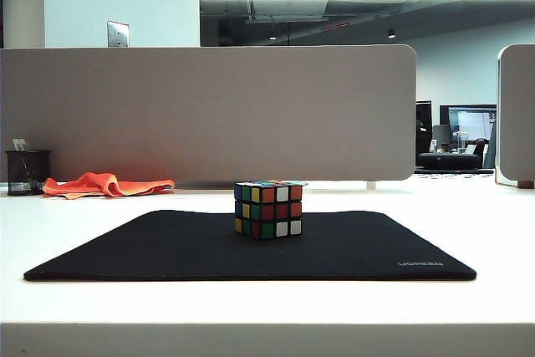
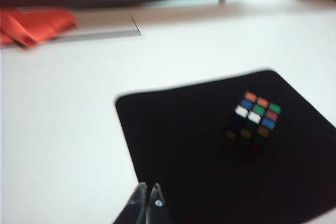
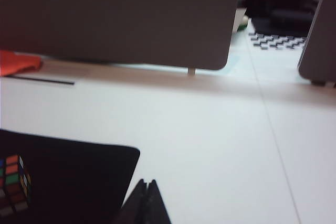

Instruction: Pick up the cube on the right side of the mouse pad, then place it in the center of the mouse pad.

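Neither arm showed in the exterior view. The left end effector [image 2: 147, 195] and right end effector [image 3: 145, 188] were clenched, empty, above the worktop [image 1: 468, 232]. The small sticker-covered puzzle cube [image 1: 268, 209] sat mid-way on the flat black fabric mouse pad [image 1: 150, 248].

Mouse pad [image 1: 167, 252]: matt black fabric, fine weave. Cube [image 1: 268, 209]: black plastic body, glossy coloured stickers. Table [image 1: 468, 223]: smooth white, slight sheen. Orange cloth [image 1: 109, 184]: soft, crumpled. Pen cup [image 1: 27, 172]: black mesh. Divider panel [image 1: 209, 114]: matt grey.
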You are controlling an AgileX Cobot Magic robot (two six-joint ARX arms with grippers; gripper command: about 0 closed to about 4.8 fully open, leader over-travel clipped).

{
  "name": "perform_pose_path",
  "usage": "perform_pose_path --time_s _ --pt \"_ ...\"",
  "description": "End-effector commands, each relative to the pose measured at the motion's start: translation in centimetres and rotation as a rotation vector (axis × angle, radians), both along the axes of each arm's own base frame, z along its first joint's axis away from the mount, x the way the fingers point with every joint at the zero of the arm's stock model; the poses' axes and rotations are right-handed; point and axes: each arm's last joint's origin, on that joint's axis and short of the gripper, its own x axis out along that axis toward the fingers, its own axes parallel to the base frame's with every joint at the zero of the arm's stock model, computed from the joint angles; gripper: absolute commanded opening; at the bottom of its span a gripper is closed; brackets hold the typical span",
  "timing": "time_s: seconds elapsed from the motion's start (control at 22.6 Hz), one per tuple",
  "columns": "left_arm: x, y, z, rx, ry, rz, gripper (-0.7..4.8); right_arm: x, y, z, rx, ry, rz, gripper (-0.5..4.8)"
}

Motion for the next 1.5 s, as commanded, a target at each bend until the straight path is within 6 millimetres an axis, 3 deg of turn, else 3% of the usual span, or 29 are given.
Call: perform_pose_path --time_s 0.04,0.22,0.35,0.71,1.06,1.5 --pt "-1.4 0.3 0.5 -0.03 -0.078 0.059 0.15 -2.0 -0.4 -0.7 -0.009 0.031 0.006 0.0" --pt "-2.1 0.6 -1.0 -0.075 -0.097 0.136 0.15 -3.5 -0.8 -2.1 -0.003 0.001 0.006 0.0" --pt "-1.6 0.6 -3.0 -0.16 -0.08 0.181 0.15 -3.2 -0.7 -4.0 0.004 -0.034 0.003 0.0" --pt "-0.9 0.9 -7.9 -0.134 -0.007 0.314 0.16 -2.6 -0.8 -5.6 0.045 -0.022 -0.096 -0.01" --pt "-2.4 1.2 -6.7 -0.119 -0.211 0.315 -0.06 -2.2 -0.7 -8.8 -0.025 -0.024 -0.082 -0.02" --pt "-2.2 1.1 -10.8 -0.078 -0.128 0.327 -0.06 -1.8 -0.6 -10.8 -0.062 0.026 -0.073 -0.02"
